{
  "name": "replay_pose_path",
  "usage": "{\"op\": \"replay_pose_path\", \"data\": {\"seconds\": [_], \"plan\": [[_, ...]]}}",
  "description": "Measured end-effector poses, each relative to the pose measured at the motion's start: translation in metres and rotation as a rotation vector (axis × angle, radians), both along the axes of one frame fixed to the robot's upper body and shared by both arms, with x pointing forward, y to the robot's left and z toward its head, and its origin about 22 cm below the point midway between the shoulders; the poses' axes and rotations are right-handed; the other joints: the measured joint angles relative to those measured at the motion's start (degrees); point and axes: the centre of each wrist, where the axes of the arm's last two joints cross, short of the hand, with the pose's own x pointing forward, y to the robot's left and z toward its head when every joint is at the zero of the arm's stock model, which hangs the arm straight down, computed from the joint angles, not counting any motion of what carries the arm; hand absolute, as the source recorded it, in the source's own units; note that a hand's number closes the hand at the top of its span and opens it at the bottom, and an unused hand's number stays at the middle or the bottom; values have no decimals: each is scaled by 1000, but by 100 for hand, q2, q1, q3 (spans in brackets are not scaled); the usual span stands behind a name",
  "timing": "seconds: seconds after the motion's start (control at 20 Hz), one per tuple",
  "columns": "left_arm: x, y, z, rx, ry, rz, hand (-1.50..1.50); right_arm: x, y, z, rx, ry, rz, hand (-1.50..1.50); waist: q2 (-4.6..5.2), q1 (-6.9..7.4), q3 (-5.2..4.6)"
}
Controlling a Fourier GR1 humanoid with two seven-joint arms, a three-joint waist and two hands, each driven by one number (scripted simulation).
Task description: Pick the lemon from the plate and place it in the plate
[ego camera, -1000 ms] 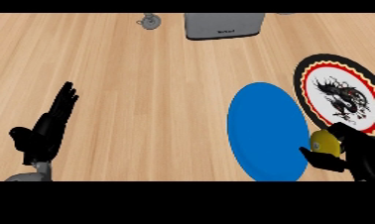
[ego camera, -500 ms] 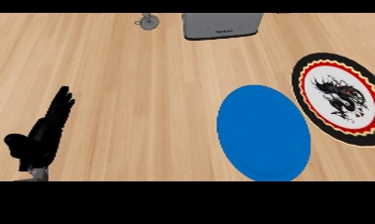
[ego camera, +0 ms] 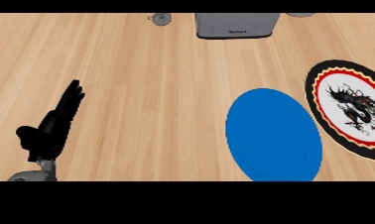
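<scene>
Transfer step: lemon and right hand out of view.
Left hand point(ego camera: 50, 128) rests with fingers spread straight, well left of the blue plate point(ego camera: 273, 141); patterned plate point(ego camera: 350, 106) lies beyond. Next move: likely lowering the lemon onto the blue plate.

Only one part of the robot shows, low at the left side. It is the robot's black left hand point(ego camera: 50, 128), with long thin fingers and a short thick thumb. The hand is dark all over, with a soft shine on the finger backs. Below the hand sits a dark wrist piece, and under that a bit of the smooth grey rounded forearm point(ego camera: 33, 176) peeks in at the lower edge. No marks or cables can be made out.
</scene>
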Motion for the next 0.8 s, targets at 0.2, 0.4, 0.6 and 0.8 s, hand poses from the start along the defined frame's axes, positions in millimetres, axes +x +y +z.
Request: {"op": "replay_pose_path", "data": {"seconds": [0.2,0.4,0.6,0.8], "plan": [[5,-8,0,2,-6,-17,0,0,0,14,12,-45,28,150,15,88,-2],[6,-10,4,-3,-8,-30,0,25,2,23,22,-52,44,150,24,151,0],[10,-11,4,-13,-5,-33,0,60,18,29,47,-32,84,150,32,186,-2],[-1,-10,1,-8,-3,-44,0,99,35,17,84,-18,123,150,34,234,0]]}}
